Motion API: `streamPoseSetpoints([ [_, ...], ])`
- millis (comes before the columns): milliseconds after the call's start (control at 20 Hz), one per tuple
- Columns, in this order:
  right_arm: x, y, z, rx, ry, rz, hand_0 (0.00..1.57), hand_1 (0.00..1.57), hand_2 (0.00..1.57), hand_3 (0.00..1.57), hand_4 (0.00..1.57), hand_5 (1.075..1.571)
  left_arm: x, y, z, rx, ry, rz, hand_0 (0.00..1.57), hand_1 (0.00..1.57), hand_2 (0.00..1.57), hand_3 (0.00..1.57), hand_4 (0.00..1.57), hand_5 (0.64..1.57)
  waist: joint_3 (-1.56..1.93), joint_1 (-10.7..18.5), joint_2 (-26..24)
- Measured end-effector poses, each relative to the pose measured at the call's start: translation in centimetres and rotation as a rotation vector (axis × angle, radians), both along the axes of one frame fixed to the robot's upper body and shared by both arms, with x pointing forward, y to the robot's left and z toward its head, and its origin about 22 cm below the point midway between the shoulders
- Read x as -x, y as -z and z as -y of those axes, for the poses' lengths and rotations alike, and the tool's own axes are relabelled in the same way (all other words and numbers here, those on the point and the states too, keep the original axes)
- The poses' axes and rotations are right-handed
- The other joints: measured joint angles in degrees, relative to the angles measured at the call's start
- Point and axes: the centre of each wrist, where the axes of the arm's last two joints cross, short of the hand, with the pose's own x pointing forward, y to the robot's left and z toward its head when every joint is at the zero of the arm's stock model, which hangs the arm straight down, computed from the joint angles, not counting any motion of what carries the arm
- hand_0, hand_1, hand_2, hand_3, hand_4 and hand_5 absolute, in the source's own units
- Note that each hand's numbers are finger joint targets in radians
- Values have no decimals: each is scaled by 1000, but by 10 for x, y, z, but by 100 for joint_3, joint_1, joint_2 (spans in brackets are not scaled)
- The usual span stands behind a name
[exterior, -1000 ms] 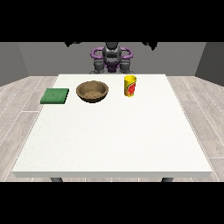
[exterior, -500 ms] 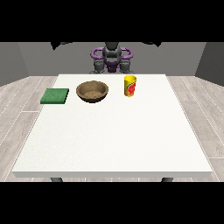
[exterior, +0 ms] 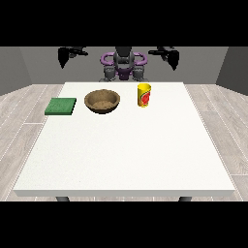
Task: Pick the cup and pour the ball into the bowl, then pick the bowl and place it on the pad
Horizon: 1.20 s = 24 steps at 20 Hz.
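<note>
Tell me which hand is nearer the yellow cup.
The left hand, at the view's right: it hangs raised behind and to the right of the yellow cup. The hand at the view's left is far off, beyond the bowl.

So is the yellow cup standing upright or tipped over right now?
Upright: the yellow cup stands on its base on the table, rim up.
</note>
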Motion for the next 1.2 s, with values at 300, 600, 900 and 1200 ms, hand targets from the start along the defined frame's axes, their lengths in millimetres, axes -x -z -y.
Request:
streamPoseSetpoints([
  [300, -6, 6, 1, 4, -10, 37, 0, 0, 0, 0, 0, 1571, -5, 47, 20, -5, -15, 34, 0, 0, 0, 0, 0, 1520, -1, -94, 320],
  [600, -18, 3, 7, 11, -30, 108, 0, 0, 0, 0, 0, 1570, -18, 79, 42, -14, -46, 82, 0, 0, 0, 0, 0, 1519, -3, -284, 737],
  [900, -21, 12, 17, -1, -50, 126, 0, 0, 0, 0, 0, 1571, -34, 101, 41, -32, -72, 96, 0, 0, 0, 0, 0, 1517, -2, -385, 960],
  [1200, -27, 9, 15, -1, -62, 143, 0, 0, 0, 0, 0, 1571, -42, 124, 46, -50, -91, 110, 0, 0, 0, 0, 0, 1521, -2, -453, 1103],
])
